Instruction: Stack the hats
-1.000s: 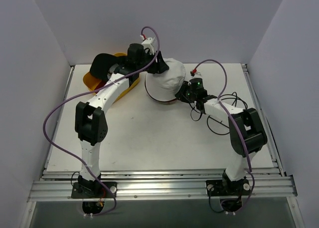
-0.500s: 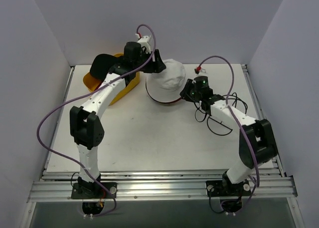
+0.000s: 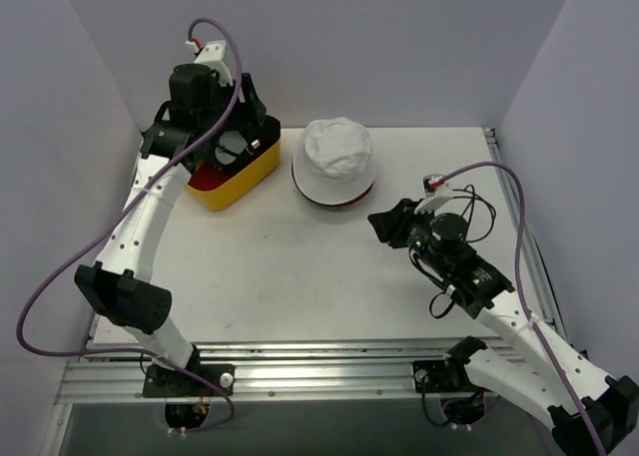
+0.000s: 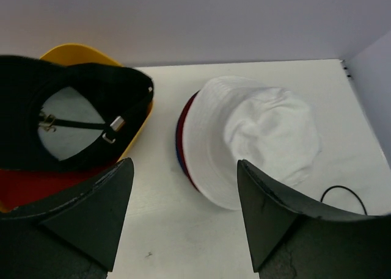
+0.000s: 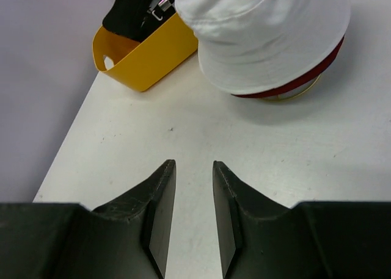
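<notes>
The right gripper (image 5: pixel 192 165) is seen narrowly parted and empty, well short of the white bucket hat (image 3: pixel 336 155), which is stacked over a maroon hat (image 5: pixel 308 76). Farther left, the left gripper (image 4: pixel 183 164) is seen spread wide, empty, over the black cap (image 4: pixel 91 85) lying in the yellow basket (image 3: pixel 240 183).

White links and black joint housings on left arm (image 3: pixel 150 205) and right arm (image 3: pixel 519 328). Purple cable (image 3: pixel 212 22) loops from each wrist to the base, with a red-white connector (image 3: pixel 207 49). Fingers (image 4: pixel 91 212): matte black wedges, scuffed edges.
</notes>
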Robot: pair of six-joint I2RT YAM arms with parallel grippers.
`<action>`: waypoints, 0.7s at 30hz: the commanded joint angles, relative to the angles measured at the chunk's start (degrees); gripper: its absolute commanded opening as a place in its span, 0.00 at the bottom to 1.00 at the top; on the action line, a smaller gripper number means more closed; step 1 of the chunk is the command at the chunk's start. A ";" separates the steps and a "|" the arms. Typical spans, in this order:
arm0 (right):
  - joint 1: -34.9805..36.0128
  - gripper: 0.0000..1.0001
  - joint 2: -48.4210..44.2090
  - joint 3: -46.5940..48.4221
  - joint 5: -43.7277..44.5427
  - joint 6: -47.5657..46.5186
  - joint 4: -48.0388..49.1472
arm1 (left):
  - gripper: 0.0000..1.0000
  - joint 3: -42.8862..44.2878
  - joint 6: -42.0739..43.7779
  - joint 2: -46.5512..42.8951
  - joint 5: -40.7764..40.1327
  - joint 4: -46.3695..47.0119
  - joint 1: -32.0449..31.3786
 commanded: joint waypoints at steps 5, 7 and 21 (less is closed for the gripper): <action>1.30 0.28 -10.27 -5.91 1.99 1.60 0.49 | 0.76 -5.65 5.65 4.36 -0.95 -6.07 8.63; 1.47 0.29 -12.11 -5.82 1.12 1.60 0.04 | 0.76 -7.06 8.72 4.98 0.71 -3.63 9.77; 1.65 0.29 -17.13 -7.57 -3.19 2.39 2.16 | 0.71 4.44 19.36 20.87 7.49 -6.07 11.35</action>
